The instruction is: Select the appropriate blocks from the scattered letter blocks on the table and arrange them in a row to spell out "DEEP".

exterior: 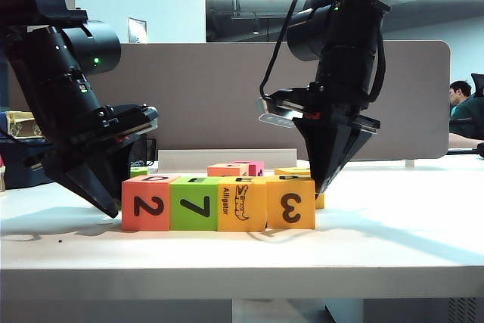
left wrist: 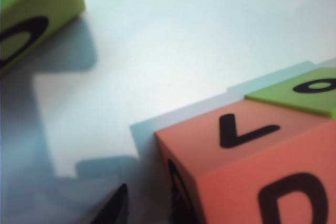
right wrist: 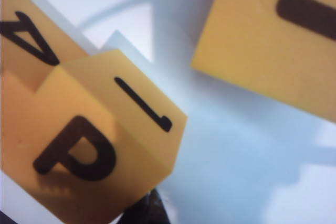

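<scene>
Four blocks stand touching in a row near the table's [exterior: 227,251] front edge: salmon "2" [exterior: 145,203], green "7" [exterior: 194,203], yellow "Alligator" [exterior: 242,203] and yellow "3" [exterior: 290,202]. My left gripper [exterior: 113,203] points down just beside the salmon block's outer side. In the left wrist view that block [left wrist: 252,171] shows a D on top, and the left gripper [left wrist: 149,198] has its jaws slightly apart with nothing between them. My right gripper [exterior: 321,187] is shut, its tip against the outer side of the "3" block. The right wrist view shows a P on that block [right wrist: 100,145], with the right gripper [right wrist: 152,211] beside it.
Loose blocks lie behind the row: salmon [exterior: 227,169], pink [exterior: 255,166], yellow [exterior: 295,172] and a green one [exterior: 138,173] at back left. Another yellow block [right wrist: 273,40] sits close to my right gripper. A lime-green block [left wrist: 37,9] lies near my left gripper. A grey partition closes the back.
</scene>
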